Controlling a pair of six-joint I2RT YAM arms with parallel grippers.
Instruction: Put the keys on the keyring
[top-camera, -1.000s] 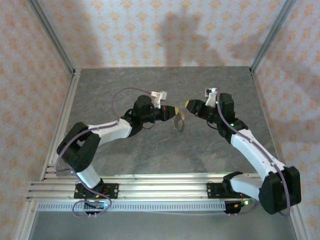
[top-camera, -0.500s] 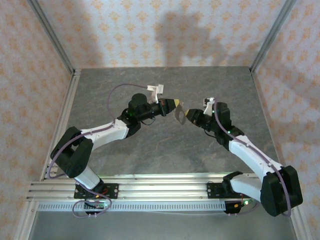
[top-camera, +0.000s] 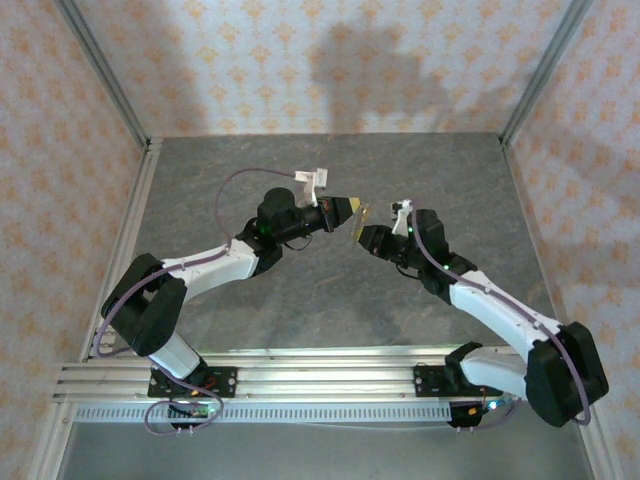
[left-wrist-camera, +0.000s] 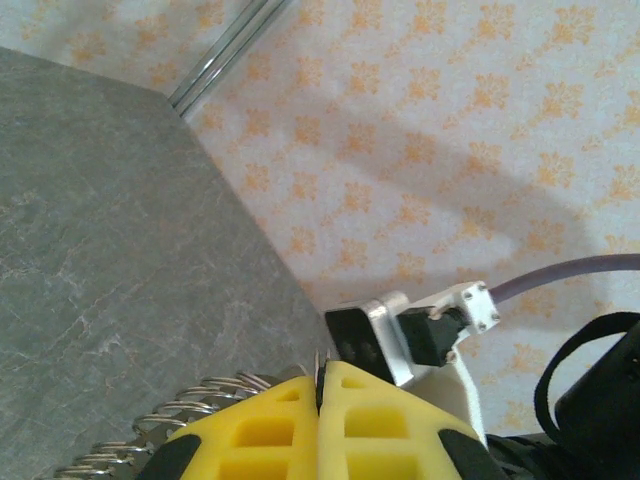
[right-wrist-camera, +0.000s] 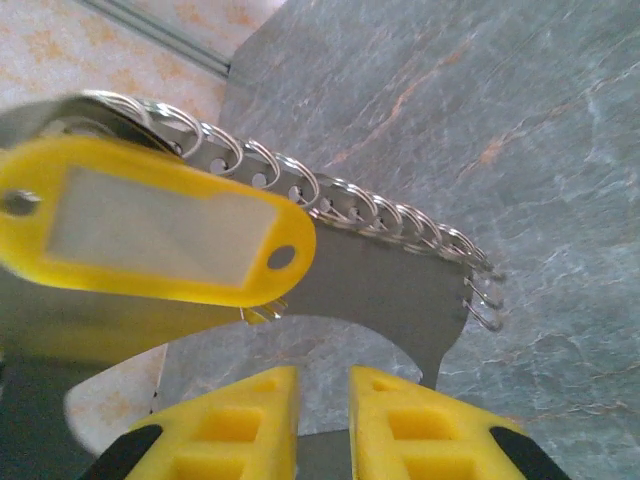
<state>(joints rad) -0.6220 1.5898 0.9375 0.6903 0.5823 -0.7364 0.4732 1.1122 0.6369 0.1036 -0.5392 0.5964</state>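
The keyring is a flat grey metal plate (right-wrist-camera: 385, 290) with a row of several wire rings (right-wrist-camera: 340, 195) along its edge. My left gripper (left-wrist-camera: 322, 372) is shut on the plate's thin edge, and some rings (left-wrist-camera: 180, 415) stick out to its left. A yellow plastic key tag with a clear window (right-wrist-camera: 150, 225) lies across the plate's face; I cannot tell whether it hangs on a ring. My right gripper (right-wrist-camera: 323, 375) sits just below the plate, its fingers slightly apart with nothing between them. From above, both grippers (top-camera: 345, 208) (top-camera: 368, 238) meet over the table's middle, with the tag (top-camera: 362, 213) between them.
Grey stone-patterned table (top-camera: 300, 290) inside patterned walls. Aluminium posts (top-camera: 100, 70) (top-camera: 545, 70) stand at the back corners and a rail (top-camera: 300, 375) runs along the near edge. The right wrist's camera block (left-wrist-camera: 400, 335) is close beyond my left fingertips.
The left gripper lifted the plate up a little. The right gripper swung down and toward the near rail to sit under the plate, and its jaws narrowed.
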